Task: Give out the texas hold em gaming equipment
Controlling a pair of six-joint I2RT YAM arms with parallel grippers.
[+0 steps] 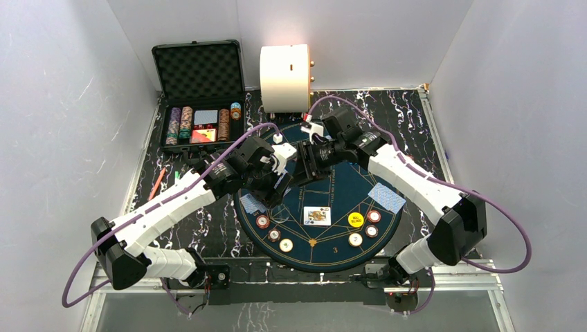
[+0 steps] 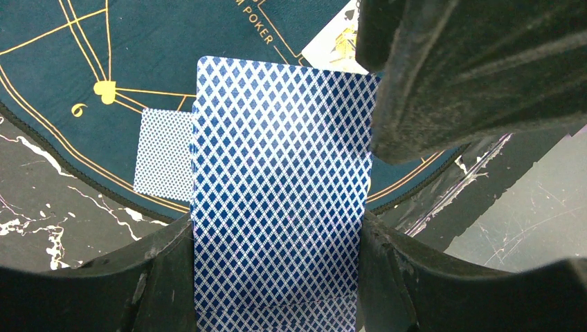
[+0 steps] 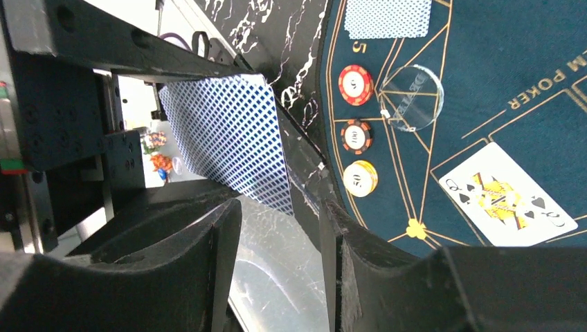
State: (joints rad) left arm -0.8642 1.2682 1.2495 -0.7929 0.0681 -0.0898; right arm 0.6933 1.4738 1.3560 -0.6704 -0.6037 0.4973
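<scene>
While both arms bend inward and meet over the poker mat (image 1: 349, 187), the left gripper (image 2: 275, 238) is clamped on a blue-backed card (image 2: 277, 166) held above the mat's edge, and the right gripper (image 3: 278, 218) faces it close by, jaws apart and empty.

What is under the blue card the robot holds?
The left gripper pinches the held card. Below it lie the mat and a second card, partly covered. Anything else beneath is hidden.
</scene>
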